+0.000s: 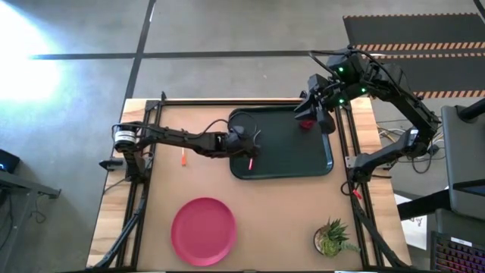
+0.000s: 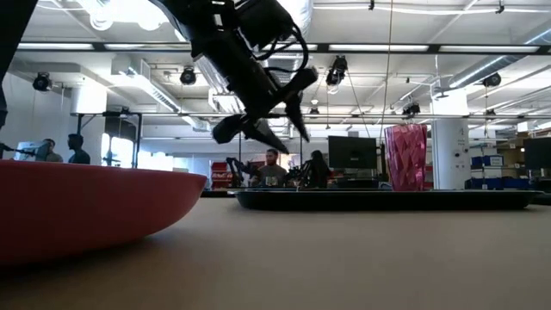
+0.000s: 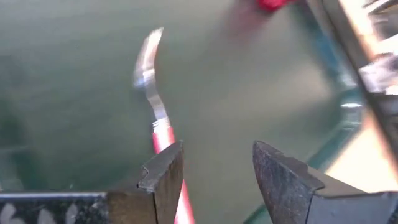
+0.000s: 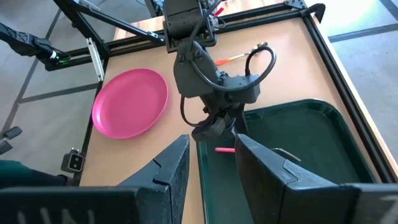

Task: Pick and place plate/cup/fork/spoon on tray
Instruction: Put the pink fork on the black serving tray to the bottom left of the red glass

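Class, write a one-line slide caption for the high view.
Left pincer open above the fork on the tray; cup on tray, plate waiting.

The fork (image 3: 155,106) is motion-blurred, its handle partly hidden behind the left gripper's finger (image 3: 163,180); the cup (image 3: 273,4) is cut off

A pink-red plate (image 1: 203,230) on a tan tabletop (image 1: 265,212); dark green tray (image 1: 292,155); red cup (image 1: 307,121); pink-handled fork (image 4: 225,149).

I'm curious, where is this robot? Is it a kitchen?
Probably not: more likely a big open lab or workshop. The low view shows ceiling lights, a monitor and people at desks.
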You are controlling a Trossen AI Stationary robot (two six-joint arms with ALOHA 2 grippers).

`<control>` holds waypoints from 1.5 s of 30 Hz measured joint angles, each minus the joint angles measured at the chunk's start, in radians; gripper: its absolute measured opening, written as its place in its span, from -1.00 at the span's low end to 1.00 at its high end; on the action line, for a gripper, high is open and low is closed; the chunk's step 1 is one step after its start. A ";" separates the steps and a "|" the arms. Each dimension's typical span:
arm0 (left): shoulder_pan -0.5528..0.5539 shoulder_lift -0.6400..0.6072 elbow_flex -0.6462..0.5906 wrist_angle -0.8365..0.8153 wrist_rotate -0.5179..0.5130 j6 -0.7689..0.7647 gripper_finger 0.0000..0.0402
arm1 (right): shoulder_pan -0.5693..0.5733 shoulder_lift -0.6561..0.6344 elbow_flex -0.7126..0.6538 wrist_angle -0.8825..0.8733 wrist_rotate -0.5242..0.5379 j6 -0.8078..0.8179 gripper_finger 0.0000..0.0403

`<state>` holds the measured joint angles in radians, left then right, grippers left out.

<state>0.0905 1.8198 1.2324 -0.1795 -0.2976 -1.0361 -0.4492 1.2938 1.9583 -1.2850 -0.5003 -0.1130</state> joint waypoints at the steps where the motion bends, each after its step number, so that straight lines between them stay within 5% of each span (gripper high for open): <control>1: 0.000 0.001 0.000 0.022 0.005 0.006 -0.14 | 0.000 0.000 0.000 0.000 0.000 0.000 -0.41; 10: 0.000 -0.041 0.000 0.048 0.091 0.089 -0.14 | 0.000 0.000 0.000 -0.077 0.003 -0.044 -0.49; 17: 0.002 -0.208 0.000 0.029 0.051 0.219 -0.14 | 0.000 0.002 -0.022 -0.146 0.003 -0.064 -0.91; 22: 0.002 -0.371 -0.001 -0.007 0.022 0.318 -0.14 | 0.010 0.006 -0.091 -0.131 0.004 -0.067 -0.96; 33: -0.001 -0.692 -0.001 -0.211 -0.045 0.490 -0.14 | 0.139 0.012 -0.349 0.240 0.009 0.075 -0.96; 37: -0.001 -0.784 -0.001 -0.294 -0.082 0.516 -0.14 | 0.201 0.019 -0.476 0.366 0.096 0.167 -0.96; 45: -0.001 -0.902 -0.002 -0.345 -0.087 0.607 -0.14 | 0.299 0.184 -0.639 0.598 0.188 0.295 -0.96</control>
<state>0.0895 0.9181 1.2301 -0.5245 -0.3849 -0.4295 -0.1500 1.4777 1.3190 -0.6868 -0.3123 0.1821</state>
